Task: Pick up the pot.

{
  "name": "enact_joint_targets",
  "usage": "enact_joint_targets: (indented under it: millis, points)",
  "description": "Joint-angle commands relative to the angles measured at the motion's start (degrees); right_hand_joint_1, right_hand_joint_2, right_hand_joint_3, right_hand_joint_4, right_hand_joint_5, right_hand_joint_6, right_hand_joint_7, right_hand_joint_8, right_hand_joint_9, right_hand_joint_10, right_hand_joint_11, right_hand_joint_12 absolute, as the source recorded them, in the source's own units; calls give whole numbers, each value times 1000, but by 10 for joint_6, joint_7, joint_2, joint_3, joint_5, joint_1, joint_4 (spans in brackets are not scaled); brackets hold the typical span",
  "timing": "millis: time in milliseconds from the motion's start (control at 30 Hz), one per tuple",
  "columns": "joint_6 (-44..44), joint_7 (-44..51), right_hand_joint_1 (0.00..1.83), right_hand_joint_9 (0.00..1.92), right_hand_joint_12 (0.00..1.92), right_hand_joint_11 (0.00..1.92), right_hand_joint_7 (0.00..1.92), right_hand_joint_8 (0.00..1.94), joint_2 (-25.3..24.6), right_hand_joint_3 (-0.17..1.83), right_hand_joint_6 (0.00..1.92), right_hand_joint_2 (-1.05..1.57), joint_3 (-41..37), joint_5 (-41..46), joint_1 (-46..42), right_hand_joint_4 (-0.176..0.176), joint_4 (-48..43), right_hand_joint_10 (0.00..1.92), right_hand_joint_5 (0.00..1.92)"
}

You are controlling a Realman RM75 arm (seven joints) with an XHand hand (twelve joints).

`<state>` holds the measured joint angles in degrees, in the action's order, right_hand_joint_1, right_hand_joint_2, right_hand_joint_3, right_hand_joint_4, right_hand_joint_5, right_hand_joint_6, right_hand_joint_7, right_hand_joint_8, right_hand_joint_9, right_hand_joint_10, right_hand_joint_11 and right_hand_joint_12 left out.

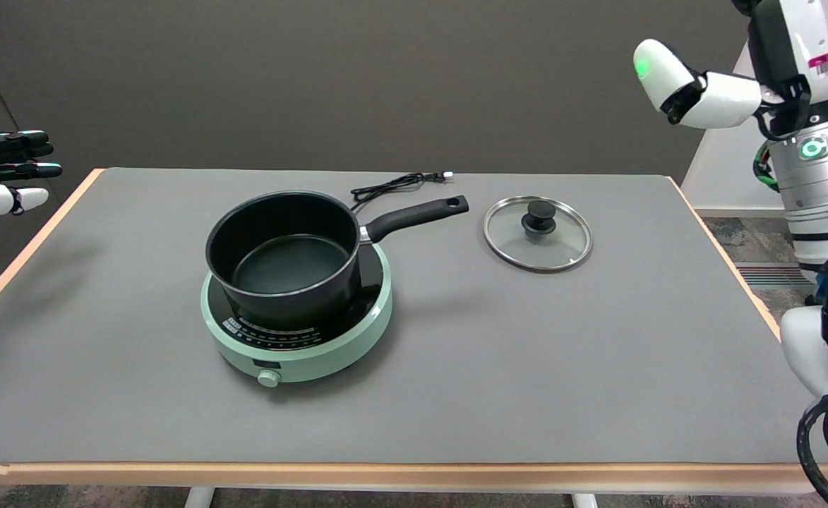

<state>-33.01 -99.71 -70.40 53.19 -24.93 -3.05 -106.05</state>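
Head view: the pot (283, 257) sits on a green cooker (297, 331), its handle (417, 215) pointing right toward the lid (537, 233). At far right, the robot hand (724, 88) hangs high above the surface (526, 367); I cannot tell whether it is spread or closed.

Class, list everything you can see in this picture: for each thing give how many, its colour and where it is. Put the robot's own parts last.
pot: one, black, on the cooker, handle pointing right
cooker: one, pale green with black top, table's centre-left
lid: one, clear glass, steel rim, black knob, flat on table right of the handle
cable: one, black, behind the pot
table: one, grey top, wood edge
left hand: one, black and white, upper left, in the air
right hand: one, white parts showing, upper right, above the table's far corner
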Motion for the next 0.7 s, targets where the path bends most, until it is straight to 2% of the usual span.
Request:
enact_joint_targets:
  millis: [33,233,700]
  points:
    - [-12,22,759,349,617,247,314,155,-1,947,146,502,30,2,-20,-44,0,292,286]
    - [-20,106,779,375,608,257,353,170,-3,944,161,513,37,1,-24,-40,-5,280,316]
    - [-21,234,808,396,647,278,393,179,-3,959,173,519,76,-5,-24,-34,-6,283,362]
